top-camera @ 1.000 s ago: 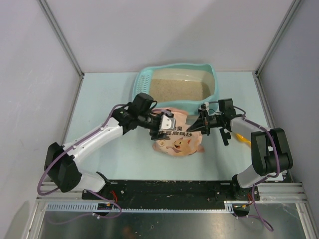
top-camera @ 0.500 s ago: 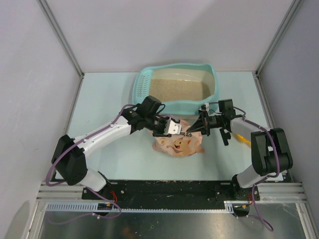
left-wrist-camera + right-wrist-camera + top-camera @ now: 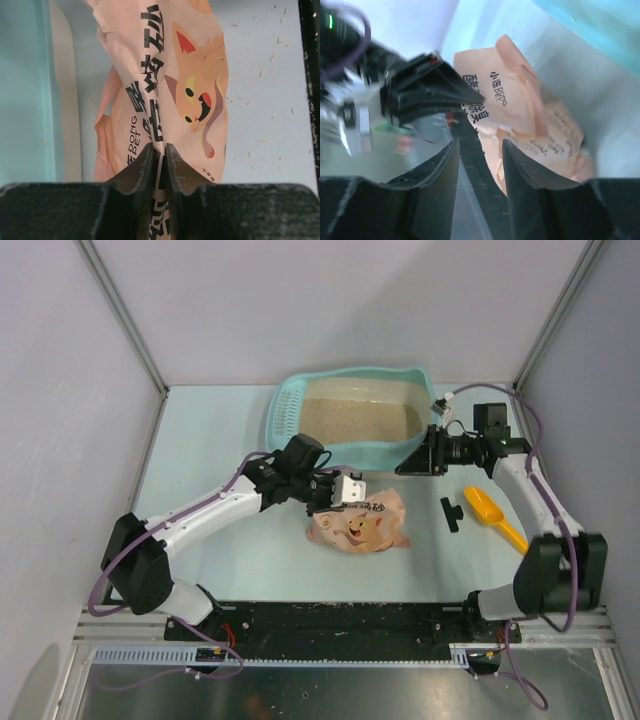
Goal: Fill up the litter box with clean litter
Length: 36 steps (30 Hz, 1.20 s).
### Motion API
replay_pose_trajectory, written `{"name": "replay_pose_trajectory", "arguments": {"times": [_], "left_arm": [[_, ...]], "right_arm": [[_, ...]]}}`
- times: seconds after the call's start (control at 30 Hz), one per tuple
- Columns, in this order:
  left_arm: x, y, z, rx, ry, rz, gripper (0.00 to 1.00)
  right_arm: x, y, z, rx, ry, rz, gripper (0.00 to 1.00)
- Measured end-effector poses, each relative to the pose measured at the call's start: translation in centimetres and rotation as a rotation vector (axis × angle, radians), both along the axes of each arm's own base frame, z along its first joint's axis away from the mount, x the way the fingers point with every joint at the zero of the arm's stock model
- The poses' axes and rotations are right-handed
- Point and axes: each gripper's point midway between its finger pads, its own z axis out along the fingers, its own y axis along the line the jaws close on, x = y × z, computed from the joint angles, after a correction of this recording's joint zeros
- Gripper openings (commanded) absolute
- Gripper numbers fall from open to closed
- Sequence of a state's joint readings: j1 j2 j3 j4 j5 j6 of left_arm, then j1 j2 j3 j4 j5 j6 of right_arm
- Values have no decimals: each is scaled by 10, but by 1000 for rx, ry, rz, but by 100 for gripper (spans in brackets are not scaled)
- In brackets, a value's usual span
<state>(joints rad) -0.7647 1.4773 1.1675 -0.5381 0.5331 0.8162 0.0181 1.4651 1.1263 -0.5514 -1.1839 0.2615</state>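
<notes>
**Beyond my grippers: the litter box [image 3: 425, 405], with clean litter [image 3: 360, 418] in it**

Just past my right gripper [image 3: 405, 466], below its tip and clear of it, is the near right corner of the teal litter box. The beige litter covers the box floor, and the slotted grid [image 3: 287, 412] is at the end nearer my left arm.

My right gripper's fingers stand partly apart with nothing between them; through the gap its wrist view shows the pink bag [image 3: 360, 522] and my other gripper. My left gripper [image 3: 159, 150] is pinched tight on a fold at the top of that bag, the printed plastic squeezed between both fingers. The bag lies on the table [image 3: 220, 440] on the near side of the box.

Behind my right gripper, toward my right arm's base, a small black piece [image 3: 449, 513] and an orange scoop [image 3: 495, 518] lie on the table, apart from each other.
</notes>
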Motion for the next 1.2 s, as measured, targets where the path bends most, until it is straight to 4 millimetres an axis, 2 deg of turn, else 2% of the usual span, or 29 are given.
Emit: {"name": "replay_pose_trajectory", "arguments": {"times": [0.07, 0.13, 0.2, 0.3, 0.37, 0.43, 0.5, 0.63, 1.0, 1.2], "left_arm": [[-3, 1, 0, -6, 22, 20, 19], [-5, 3, 0, -11, 40, 39, 20], [-7, 3, 0, -15, 53, 51, 20], [-8, 4, 0, -19, 71, 69, 20], [-9, 4, 0, -21, 80, 77, 20], [-9, 3, 0, -25, 92, 87, 20], [-10, 3, 1, -30, 106, 97, 20], [-13, 1, 0, -39, 138, 107, 20], [-13, 3, 0, -61, 176, 128, 19], [-10, 6, 1, -77, 203, 148, 18]], "right_arm": [[-13, 10, 16, -82, -245, 74, 49], [-40, 26, 35, -160, -531, 183, 55], [-59, 35, 47, -197, -743, 250, 58], [-88, 44, 44, -261, -1008, 335, 61], [-92, 46, 33, -309, -1102, 360, 62], [-88, 49, 21, -354, -1148, 382, 63], [-83, 54, -2, -409, -1172, 424, 63], [-84, 59, -31, -485, -1226, 493, 64], [-59, 62, -40, -595, -1342, 478, 61], [-60, 59, -49, -612, -1348, 509, 62]]}}
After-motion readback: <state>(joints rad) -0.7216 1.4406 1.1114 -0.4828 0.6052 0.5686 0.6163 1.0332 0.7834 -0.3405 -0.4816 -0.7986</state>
